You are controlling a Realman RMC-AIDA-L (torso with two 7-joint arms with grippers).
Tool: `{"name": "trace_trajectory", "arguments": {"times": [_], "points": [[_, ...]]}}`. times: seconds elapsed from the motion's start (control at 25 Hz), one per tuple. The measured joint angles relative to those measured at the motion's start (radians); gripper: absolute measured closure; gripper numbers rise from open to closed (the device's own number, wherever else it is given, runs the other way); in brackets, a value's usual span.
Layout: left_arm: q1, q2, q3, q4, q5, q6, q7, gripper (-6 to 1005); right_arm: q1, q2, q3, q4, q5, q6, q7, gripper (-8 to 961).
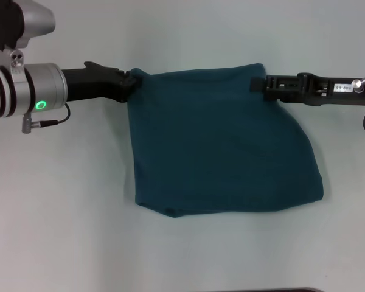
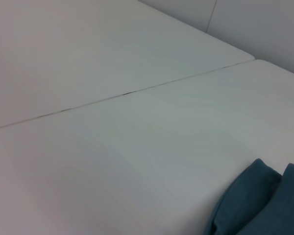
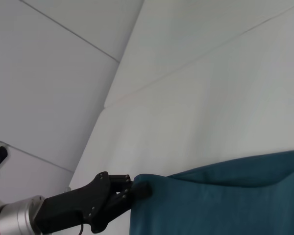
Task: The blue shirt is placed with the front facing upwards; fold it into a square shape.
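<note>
The blue shirt (image 1: 222,143) lies folded on the white table, plain dark teal with no letters showing. My left gripper (image 1: 132,81) is shut on its far left corner, and my right gripper (image 1: 258,83) is shut on its far right corner. Between them the top edge runs taut. The near edge sags at the lower left and reaches farther out at the lower right. In the right wrist view the left gripper (image 3: 137,188) pinches a bunched corner of the shirt (image 3: 225,200). A fold of the shirt (image 2: 257,203) shows in the left wrist view.
The white table (image 1: 61,201) spreads all around the shirt. A thin seam (image 2: 127,93) between table panels runs behind it. A dark strip (image 1: 274,289) shows at the table's near edge.
</note>
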Motion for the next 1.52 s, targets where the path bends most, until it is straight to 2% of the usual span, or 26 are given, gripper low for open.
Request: {"name": "trace_trajectory", "arguments": {"times": [0.24, 0.44, 0.68, 0.88, 1.0, 1.12, 1.32, 1.52], "points": [[0.006, 0.002, -0.005, -0.003, 0.0, 0.004, -0.007, 923, -0.002, 0.0, 0.0, -0.004, 0.0, 0.001, -0.008, 182], [0.023, 0.004, -0.046, -0.025, -0.002, 0.008, -0.036, 861, -0.004, 0.0, 0.003, -0.004, 0.004, 0.008, -0.02, 183], [0.072, 0.003, -0.128, -0.073, -0.012, 0.024, -0.048, 656, -0.006, -0.002, 0.001, -0.004, 0.004, 0.023, -0.032, 184], [0.121, 0.005, -0.131, -0.098, -0.067, 0.177, -0.044, 458, -0.019, -0.004, 0.0, -0.005, 0.001, 0.066, -0.075, 185], [0.141, 0.003, -0.129, -0.098, -0.099, 0.299, -0.032, 393, -0.033, -0.007, 0.0, -0.006, 0.0, 0.079, -0.096, 185], [0.146, 0.001, -0.124, -0.077, -0.119, 0.362, -0.016, 328, -0.04, -0.008, 0.0, -0.014, -0.002, 0.076, -0.119, 186], [0.136, 0.0, -0.112, -0.006, -0.153, 0.38, 0.011, 220, -0.04, -0.002, -0.001, -0.032, -0.006, 0.05, -0.154, 187], [0.133, -0.002, -0.104, 0.003, -0.157, 0.382, 0.016, 190, -0.04, 0.003, -0.002, -0.033, -0.011, 0.022, -0.16, 215]]}}
